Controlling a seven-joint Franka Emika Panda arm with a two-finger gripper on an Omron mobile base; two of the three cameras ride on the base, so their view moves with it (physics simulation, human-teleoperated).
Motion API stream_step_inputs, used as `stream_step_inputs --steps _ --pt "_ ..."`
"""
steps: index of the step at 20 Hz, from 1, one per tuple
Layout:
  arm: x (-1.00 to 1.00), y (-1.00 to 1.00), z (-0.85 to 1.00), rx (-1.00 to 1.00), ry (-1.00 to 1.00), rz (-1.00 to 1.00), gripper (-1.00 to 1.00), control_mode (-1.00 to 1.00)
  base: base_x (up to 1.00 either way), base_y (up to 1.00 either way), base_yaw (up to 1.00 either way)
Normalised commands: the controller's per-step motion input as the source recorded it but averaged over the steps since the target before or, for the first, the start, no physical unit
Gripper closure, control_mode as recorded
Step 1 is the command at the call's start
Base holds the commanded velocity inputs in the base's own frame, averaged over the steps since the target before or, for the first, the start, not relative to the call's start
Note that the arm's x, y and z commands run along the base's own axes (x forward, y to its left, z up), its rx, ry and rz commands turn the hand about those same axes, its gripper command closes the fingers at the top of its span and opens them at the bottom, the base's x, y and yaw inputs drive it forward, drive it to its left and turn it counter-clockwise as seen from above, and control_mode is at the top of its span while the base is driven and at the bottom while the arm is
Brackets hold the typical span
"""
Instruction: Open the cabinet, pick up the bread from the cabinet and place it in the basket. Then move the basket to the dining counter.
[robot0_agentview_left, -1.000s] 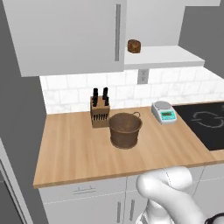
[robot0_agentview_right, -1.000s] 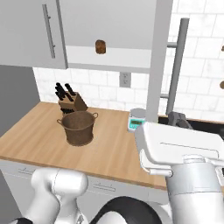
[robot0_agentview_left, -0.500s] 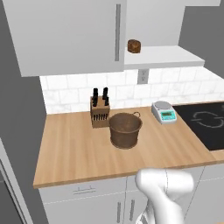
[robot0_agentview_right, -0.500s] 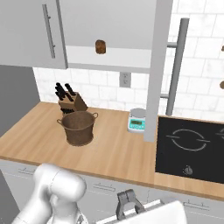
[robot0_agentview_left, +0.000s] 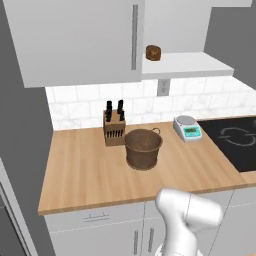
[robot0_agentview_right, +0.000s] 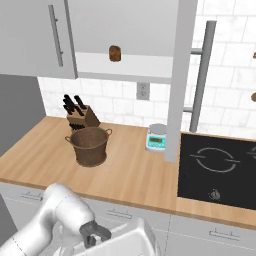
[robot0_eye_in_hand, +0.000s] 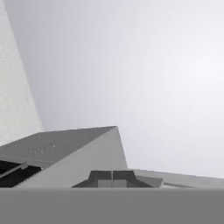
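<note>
Cabinet (robot0_agentview_left: 75, 40) right door is seen swung open, edge-on in the right base view; left door shut, vertical bar handle visible. Bread (robot0_agentview_left: 153, 52) sits on the white shelf (robot0_agentview_left: 185, 65) inside the opened part, upright, apart from everything else; also seen at (robot0_agentview_right: 115, 53). Basket (robot0_agentview_left: 143, 148) stands upright on the wood bench (robot0_agentview_left: 80, 175), just in front of and right of the knife block (robot0_agentview_left: 114, 128), near but not clearly touching it; loop handle at its far right rim. Kitchen scale (robot0_agentview_left: 187, 127) is placed right of the basket, next to the black hob (robot0_agentview_left: 235, 145). Its display is too small to be read; no legible labels or writing anywhere. Wall socket (robot0_agentview_left: 162, 87) is set in the white tiles below the shelf. Hand (robot0_eye_in_hand: 112, 178) is seen in the hand view with both fingertips pressed together, closed on nothing, pointed at plain grey surfaces
</note>
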Motion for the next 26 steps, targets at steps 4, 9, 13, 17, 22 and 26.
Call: stream_step_inputs --steps 4,9,13,17,22,26 --pt "0.76 1.00 -0.23 -0.28 -0.04 -0.25 1.00 -1.00 0.00 0.00 0.00" --pt "0.88 0.96 -0.06 -0.17 0.14 -0.36 1.00 -1.00 0.00 0.00 0.00" --pt "0.88 0.60 0.16 -0.04 0.45 -0.26 1.00 -1.00 0.00 0.00 0.00" --pt "1.00 0.57 0.00 -0.01 0.53 -0.20 1.00 -1.00 0.00 0.00 0.00" --pt "0.94 0.28 0.06 0.00 0.61 -0.15 1.00 -1.00 0.00 0.00 0.00" --pt "0.50 0.05 0.02 0.12 0.60 -0.26 1.00 -1.00 0.00 0.00 0.00"
